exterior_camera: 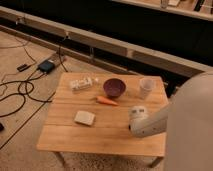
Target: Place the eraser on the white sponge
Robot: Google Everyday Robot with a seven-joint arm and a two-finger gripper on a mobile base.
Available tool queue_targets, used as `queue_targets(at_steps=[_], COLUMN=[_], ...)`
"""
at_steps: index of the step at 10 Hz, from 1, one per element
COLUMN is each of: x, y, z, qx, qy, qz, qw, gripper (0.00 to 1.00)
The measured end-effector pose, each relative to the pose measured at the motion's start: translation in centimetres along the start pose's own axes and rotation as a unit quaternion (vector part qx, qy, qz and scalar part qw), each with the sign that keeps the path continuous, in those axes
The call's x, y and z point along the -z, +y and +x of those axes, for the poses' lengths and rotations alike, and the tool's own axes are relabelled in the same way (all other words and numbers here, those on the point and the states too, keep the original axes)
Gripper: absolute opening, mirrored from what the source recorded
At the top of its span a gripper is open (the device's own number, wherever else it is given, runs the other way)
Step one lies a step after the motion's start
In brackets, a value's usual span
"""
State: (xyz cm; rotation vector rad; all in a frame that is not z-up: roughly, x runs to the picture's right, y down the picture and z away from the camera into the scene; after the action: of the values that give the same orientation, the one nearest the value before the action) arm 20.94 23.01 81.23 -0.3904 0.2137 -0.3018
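The white sponge lies flat on the wooden table, left of the middle. The eraser does not show in this view. My white arm comes in from the right, and its gripper hangs over the table's right part. That is well to the right of the sponge and in front of the clear cup. The gripper stands open, and I see nothing in it. The arm's end hides the table surface under it.
An orange carrot lies mid-table in front of a dark purple bowl. A whitish printed bottle sits at the back left. Cables and a small dark box lie on the floor to the left. A low wall runs behind the table.
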Motion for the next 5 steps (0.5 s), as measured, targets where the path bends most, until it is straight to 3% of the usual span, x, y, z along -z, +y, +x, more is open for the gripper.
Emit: queue_targets(at_steps=[5], x=[-0.35], y=[1.36], z=[0.45], qx=[0.076], qy=[0.005], qz=[-0.009], qw=[0.997], gripper=[0.65])
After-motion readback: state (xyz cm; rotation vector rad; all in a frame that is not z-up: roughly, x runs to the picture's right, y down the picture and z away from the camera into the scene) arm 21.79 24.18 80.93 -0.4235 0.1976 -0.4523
